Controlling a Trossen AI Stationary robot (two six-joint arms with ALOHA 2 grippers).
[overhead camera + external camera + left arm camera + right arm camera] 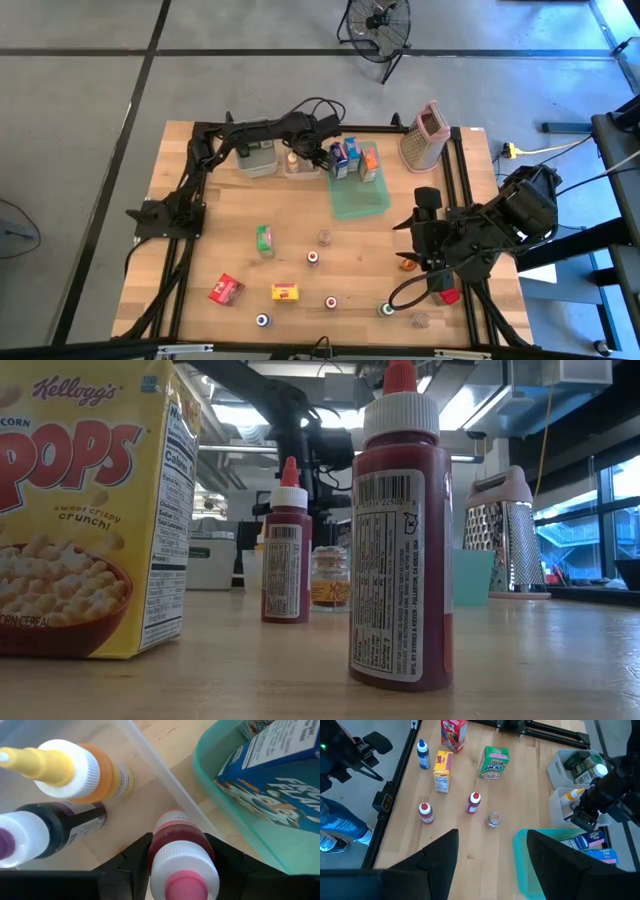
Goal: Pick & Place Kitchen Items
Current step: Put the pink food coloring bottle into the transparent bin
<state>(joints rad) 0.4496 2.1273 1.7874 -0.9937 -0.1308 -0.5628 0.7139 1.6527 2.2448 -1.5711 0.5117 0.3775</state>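
At the back of the table, the left gripper (182,865) is clamped on a small pink-capped bottle (182,855), holding it over the clear bin (300,166) beside the yellow-capped bottle (75,765). It looks light, rigid and slick, so the ribbed cap or the neck under it seems the surest hold. Further right, near the green tray (358,200), the right gripper (490,865) hangs spread wide and empty.

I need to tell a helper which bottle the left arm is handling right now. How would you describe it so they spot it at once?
Start at the green tray at the table's far side; beside it stands a clear bin. The left pincer grips a small bottle at that bin. It has dark red contents and a pink tip, unlike the yellow-tipped orange bottle and the purple-tipped dark bottle beside it.
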